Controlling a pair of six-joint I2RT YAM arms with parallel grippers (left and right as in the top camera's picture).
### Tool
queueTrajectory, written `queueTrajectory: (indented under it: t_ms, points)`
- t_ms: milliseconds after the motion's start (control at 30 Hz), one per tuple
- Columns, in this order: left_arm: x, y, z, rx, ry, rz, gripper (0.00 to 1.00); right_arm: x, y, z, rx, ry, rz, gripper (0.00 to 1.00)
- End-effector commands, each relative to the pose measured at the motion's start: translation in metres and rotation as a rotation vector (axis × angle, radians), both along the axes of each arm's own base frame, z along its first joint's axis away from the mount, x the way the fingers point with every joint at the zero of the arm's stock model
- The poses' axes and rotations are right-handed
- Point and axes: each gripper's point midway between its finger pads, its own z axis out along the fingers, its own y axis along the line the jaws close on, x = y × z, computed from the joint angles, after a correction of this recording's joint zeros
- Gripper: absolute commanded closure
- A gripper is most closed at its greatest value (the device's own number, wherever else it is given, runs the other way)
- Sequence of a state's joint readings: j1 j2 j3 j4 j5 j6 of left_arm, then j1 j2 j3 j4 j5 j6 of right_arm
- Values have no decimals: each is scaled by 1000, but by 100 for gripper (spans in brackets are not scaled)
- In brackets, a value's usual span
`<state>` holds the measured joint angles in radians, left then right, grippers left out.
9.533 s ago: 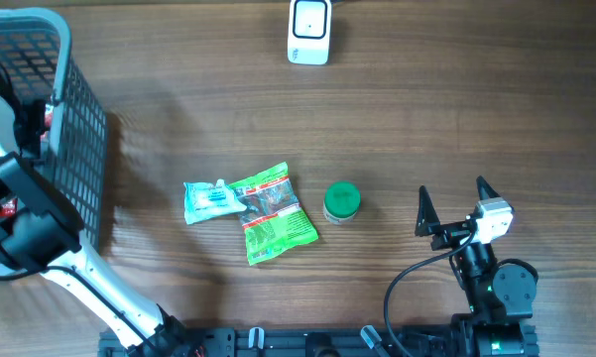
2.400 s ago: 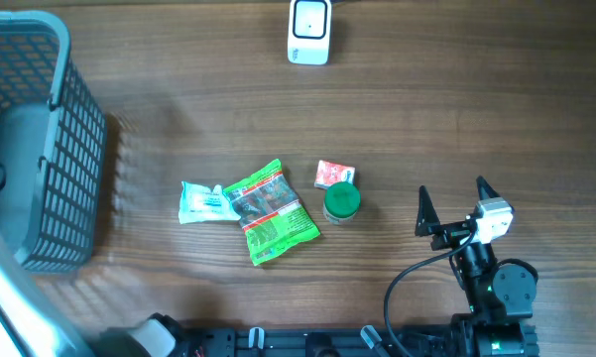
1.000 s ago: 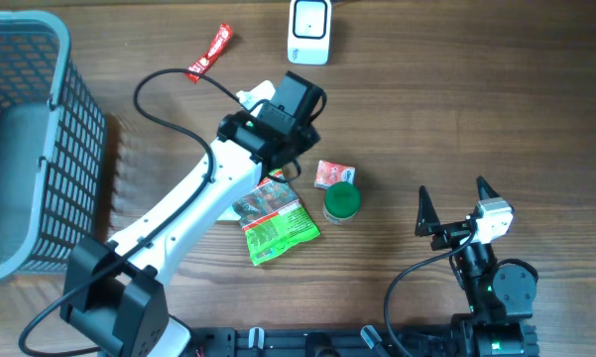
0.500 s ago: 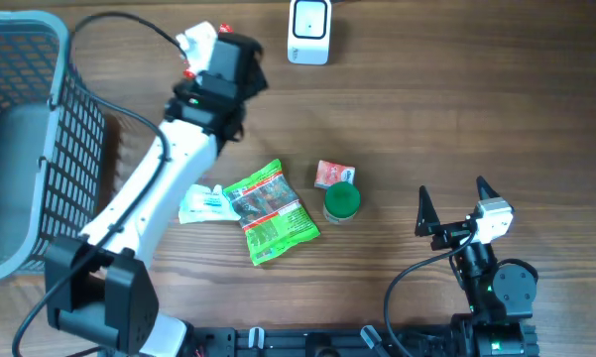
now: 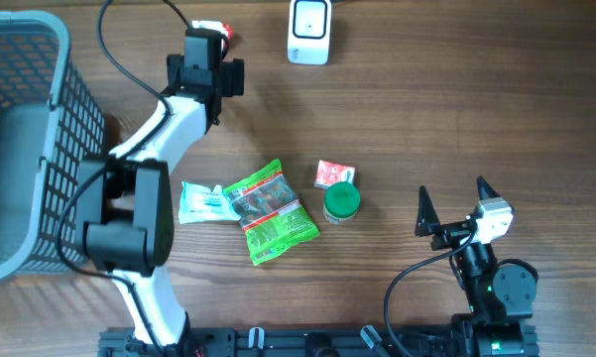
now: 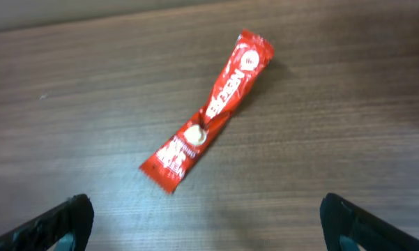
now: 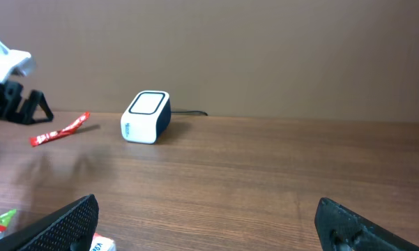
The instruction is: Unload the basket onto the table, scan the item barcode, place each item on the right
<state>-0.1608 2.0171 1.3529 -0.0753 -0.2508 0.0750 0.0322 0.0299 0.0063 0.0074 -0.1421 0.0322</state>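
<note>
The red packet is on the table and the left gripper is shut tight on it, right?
Not quite. The red packet does lie on the table, but the left gripper is not shut on it. It is wide open, with the packet lying free and untouched beyond its fingers. The left wrist view shows this.

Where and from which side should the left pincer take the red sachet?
Probably grip the red sachet at its narrow, creased middle, from straight above, the open left pincer turned to close across its short width. It lies flat and slanted on the table, so no side offers an edge.
</note>
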Motion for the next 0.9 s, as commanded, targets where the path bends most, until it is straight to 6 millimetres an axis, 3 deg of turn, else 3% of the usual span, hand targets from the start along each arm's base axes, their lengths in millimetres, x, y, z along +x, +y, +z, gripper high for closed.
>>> queueTrajectory:
  t_ms: [0,333,533,867]
  points:
    - [12,10,-21,-45,8,-98,0,-1,3,0,13,-1,17,0]
    - [32,32,-49,-159,-48,-142,0,-1,3,0,13,-1,17,0]
    - [41,31,-63,-157,-82,-146,0,-1,3,0,13,-1,17,0]
    - [32,21,-116,-127,-2,-195,0,-1,3,0,13,-1,17,0]
